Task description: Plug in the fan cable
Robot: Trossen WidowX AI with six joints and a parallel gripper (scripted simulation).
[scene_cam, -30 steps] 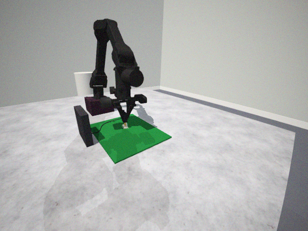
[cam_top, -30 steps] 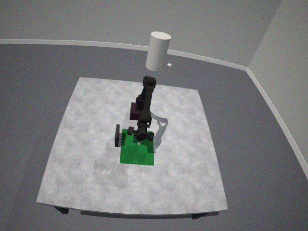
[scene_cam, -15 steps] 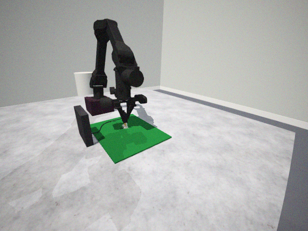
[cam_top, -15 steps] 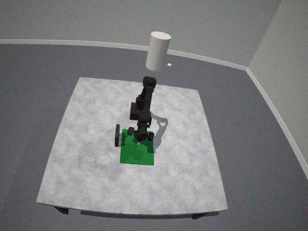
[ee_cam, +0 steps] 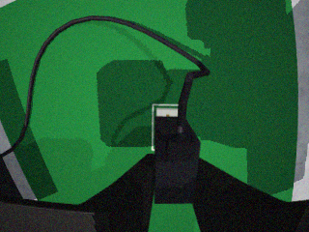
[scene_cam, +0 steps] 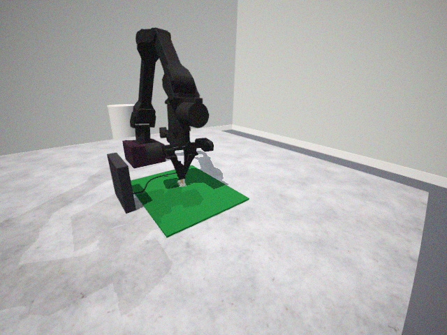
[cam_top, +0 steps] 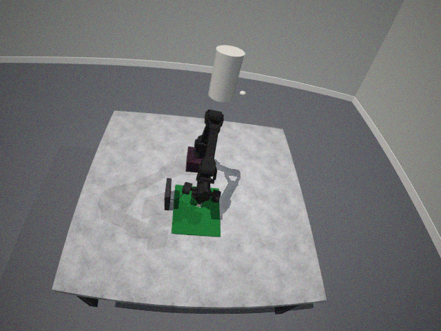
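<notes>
we see the arm (scene_cam: 169, 90) bent over the green board (scene_cam: 202, 205), which lies flat near the middle of the bench (scene_cam: 288, 252), a little toward its front edge. the gripper (scene_cam: 182, 179) points straight down and its fingers are closed on the dark plug (ee_cam: 176, 155) of the fan's cable (ee_cam: 77, 29). from the wrist view the plug stands upright between the fingers, with a small pale header (ee_cam: 166, 111) showing just beyond its far end; we cannot tell whether the plug sits fully on it. in the side view the fingertips come down to a pale spot on the board, touching or very nearly so. the thin black cable loops away from the plug across the board to the dark flat fan (scene_cam: 121, 181), which stands on edge just beside the board's left side. a purple block (scene_cam: 139, 153) sits behind the board at the arm's foot, and a white cylinder (scene_cam: 119, 121) shows beyond the bench's back edge.
</notes>
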